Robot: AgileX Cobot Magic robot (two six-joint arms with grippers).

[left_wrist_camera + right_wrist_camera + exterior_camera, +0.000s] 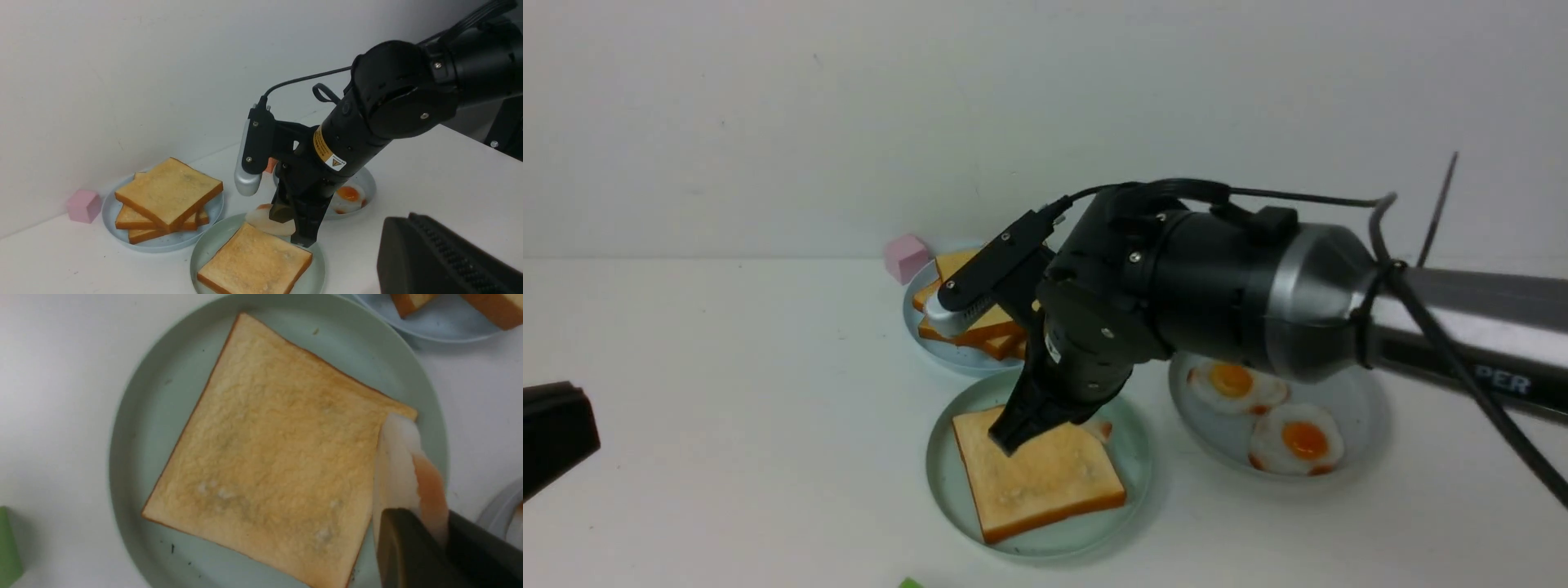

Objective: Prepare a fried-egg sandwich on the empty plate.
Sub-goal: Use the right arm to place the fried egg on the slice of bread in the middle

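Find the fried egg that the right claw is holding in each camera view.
Front view: the fried egg peeks out beside the right claw, at the toast slice's far corner.
Left wrist view: the fried egg hangs from the claw, beyond the toast slice.
Right wrist view: edge-on in the claw, over the toast slice's corner.
Shared landmark: the mint-green plate.

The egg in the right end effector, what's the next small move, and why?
Probably shift the fried egg toward the middle of the toast slice, then lower and release. The right end effector is shut on the egg's edge, and it hangs over one corner of the toast on the mint-green plate.
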